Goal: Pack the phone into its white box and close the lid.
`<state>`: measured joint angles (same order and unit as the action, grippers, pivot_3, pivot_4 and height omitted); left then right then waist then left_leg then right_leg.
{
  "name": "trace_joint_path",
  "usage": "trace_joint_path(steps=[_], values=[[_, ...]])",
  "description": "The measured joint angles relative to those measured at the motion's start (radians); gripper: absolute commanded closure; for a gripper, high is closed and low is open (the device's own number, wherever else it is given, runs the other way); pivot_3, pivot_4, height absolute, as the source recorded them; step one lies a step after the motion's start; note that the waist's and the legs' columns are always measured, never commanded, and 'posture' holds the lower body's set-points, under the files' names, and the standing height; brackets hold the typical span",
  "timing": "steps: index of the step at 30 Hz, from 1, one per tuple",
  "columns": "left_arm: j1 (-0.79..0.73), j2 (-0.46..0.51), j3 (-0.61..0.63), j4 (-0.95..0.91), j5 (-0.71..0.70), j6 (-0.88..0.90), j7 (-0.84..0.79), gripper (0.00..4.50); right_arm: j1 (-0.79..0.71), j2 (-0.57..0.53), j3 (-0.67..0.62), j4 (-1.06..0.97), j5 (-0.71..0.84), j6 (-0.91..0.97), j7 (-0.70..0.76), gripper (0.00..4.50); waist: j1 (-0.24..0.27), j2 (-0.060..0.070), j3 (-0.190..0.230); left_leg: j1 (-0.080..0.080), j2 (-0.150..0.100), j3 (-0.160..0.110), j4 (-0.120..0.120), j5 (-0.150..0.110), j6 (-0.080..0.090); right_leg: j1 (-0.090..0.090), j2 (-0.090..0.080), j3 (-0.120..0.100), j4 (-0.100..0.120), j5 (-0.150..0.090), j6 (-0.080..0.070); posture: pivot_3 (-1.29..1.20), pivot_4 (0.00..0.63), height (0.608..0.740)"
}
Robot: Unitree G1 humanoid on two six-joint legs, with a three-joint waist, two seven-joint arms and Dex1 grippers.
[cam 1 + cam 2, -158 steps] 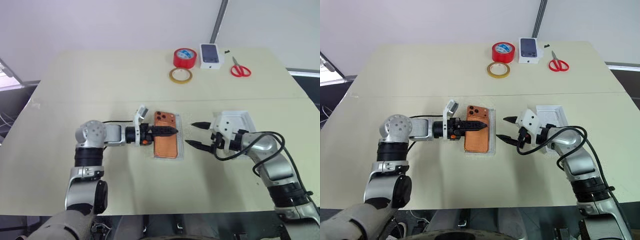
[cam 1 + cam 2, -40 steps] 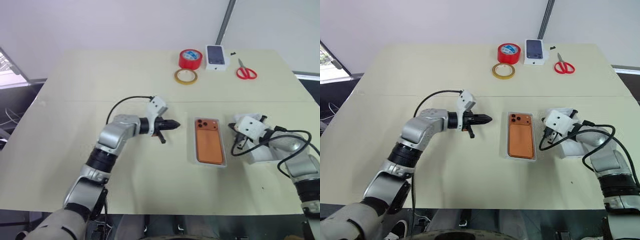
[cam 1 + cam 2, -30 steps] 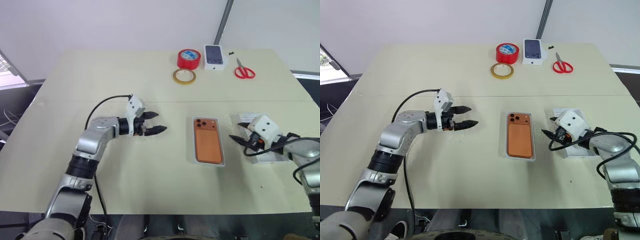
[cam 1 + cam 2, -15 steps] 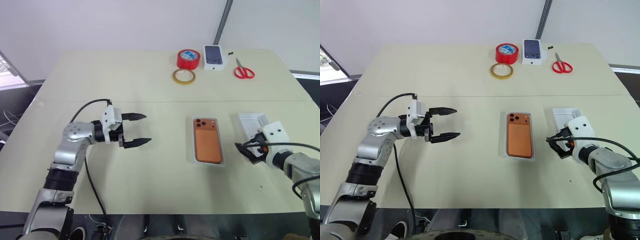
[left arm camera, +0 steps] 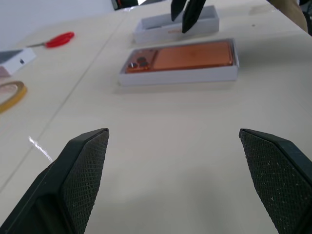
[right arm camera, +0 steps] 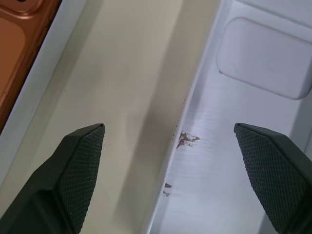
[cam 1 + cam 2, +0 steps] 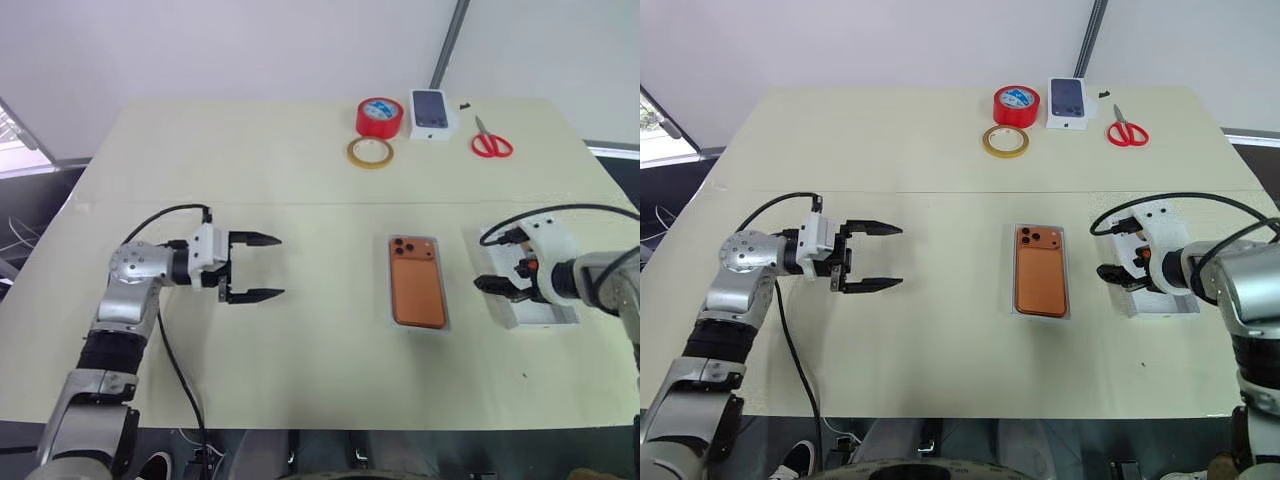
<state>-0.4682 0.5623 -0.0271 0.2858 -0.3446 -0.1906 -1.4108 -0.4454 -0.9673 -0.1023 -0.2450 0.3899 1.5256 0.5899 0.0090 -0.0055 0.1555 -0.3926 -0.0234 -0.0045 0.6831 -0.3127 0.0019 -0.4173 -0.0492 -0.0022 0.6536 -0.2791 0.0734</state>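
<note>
The phone (image 7: 417,289) lies back-up inside the white box (image 7: 393,300), its camera cluster toward the far end, near the middle of the surface (image 7: 300,370). The box is uncovered. To its right, apart from it, the lid (image 7: 545,312) rests open side up, plain white inside (the right wrist view also shows a moulded recess with rounded corners in it).

The right tool (image 7: 505,278) hangs over the lid's near-left edge with its fingers spread wide, one over the bare surface between box and lid and the other over the lid's inside; it holds nothing. The left tool (image 7: 257,267) hovers well to the left of the box, pointing toward it, its two black fingers (image 7: 256,239) wide apart and empty.

At the far edge of the surface sit a red tape roll (image 7: 376,116), a flat yellowish tape ring (image 7: 369,152) just in front of it, a small white box printed with a dark phone (image 7: 431,109) and red-handled scissors (image 7: 491,141).
</note>
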Motion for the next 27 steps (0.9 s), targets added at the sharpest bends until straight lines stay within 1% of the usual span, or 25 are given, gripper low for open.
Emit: trace_joint_path(steps=[5, 10, 15, 21, 22, 23, 24, 27], values=[[0.046, -0.021, -0.019, -0.073, -0.001, 0.006, 0.019, 0.0, -0.062, -0.008, 0.066, 0.045, 0.048, 0.082, 0.008, 0.05, -0.003, 0.0, 0.0, -0.001, 0.0, 0.0, 0.0, 0.0, 0.0, -0.001, 0.0, 0.0, 0.0, 0.0, 0.0, 0.0, 0.15, 0.74], [0.079, -0.021, -0.021, -0.12, -0.004, 0.008, 0.038, 0.0, -0.108, -0.033, 0.097, 0.113, 0.107, 0.082, -0.018, 0.05, -0.005, 0.0, 0.0, -0.001, 0.0, 0.0, 0.0, 0.0, 0.0, -0.001, 0.0, 0.0, 0.001, 0.0, 0.0, 0.0, 0.15, 0.74], [0.1, -0.026, -0.031, -0.156, -0.004, -0.004, 0.048, 0.0, -0.144, -0.034, 0.133, 0.152, 0.153, 0.083, -0.055, 0.05, -0.005, 0.0, 0.0, -0.001, 0.0, 0.0, 0.0, 0.0, 0.0, -0.001, 0.0, 0.0, 0.0, 0.0, 0.0, 0.0, 0.15, 0.74], [0.114, -0.036, -0.039, -0.174, -0.002, -0.02, 0.067, 0.0, -0.161, -0.042, 0.162, 0.181, 0.2, 0.083, -0.086, 0.05, -0.005, 0.0, 0.0, -0.001, 0.0, 0.0, 0.0, 0.0, 0.0, -0.002, 0.0, 0.0, 0.0, 0.0, 0.0, 0.0, 0.15, 0.74], [0.114, -0.038, -0.039, -0.177, -0.002, -0.02, 0.07, 0.0, -0.162, -0.042, 0.165, 0.193, 0.206, 0.083, -0.093, 0.55, -0.005, 0.0, 0.0, -0.001, 0.0, 0.0, 0.0, 0.0, 0.0, -0.002, 0.0, 0.0, 0.0, 0.0, 0.0, 0.0, 0.15, 0.74], [0.115, -0.04, -0.04, -0.178, -0.002, -0.02, 0.074, 0.0, -0.163, -0.042, 0.165, 0.202, 0.207, 0.083, -0.098, 0.85, -0.004, 0.0, 0.0, -0.001, 0.0, 0.0, 0.0, 0.0, 0.0, -0.002, 0.0, 0.0, 0.0, 0.0, 0.0, 0.0, 0.15, 0.74], [0.116, -0.043, -0.04, -0.179, -0.002, -0.02, 0.078, 0.0, -0.165, -0.041, 0.165, 0.214, 0.215, 0.083, -0.107, 1.3, -0.004, 0.0, 0.0, -0.001, 0.0, 0.0, 0.0, 0.0, 0.0, -0.002, 0.0, 0.0, 0.0, 0.0, 0.0, 0.0, 0.15, 0.74], [0.121, -0.044, -0.042, -0.181, -0.002, -0.02, 0.086, 0.0, -0.169, -0.038, 0.165, 0.228, 0.228, 0.083, -0.13, 2.89, -0.004, 0.0, 0.0, -0.001, 0.0, 0.0, 0.0, 0.0, 0.0, -0.002, 0.0, 0.0, 0.0, 0.0, 0.0, 0.0, 0.15, 0.74]])
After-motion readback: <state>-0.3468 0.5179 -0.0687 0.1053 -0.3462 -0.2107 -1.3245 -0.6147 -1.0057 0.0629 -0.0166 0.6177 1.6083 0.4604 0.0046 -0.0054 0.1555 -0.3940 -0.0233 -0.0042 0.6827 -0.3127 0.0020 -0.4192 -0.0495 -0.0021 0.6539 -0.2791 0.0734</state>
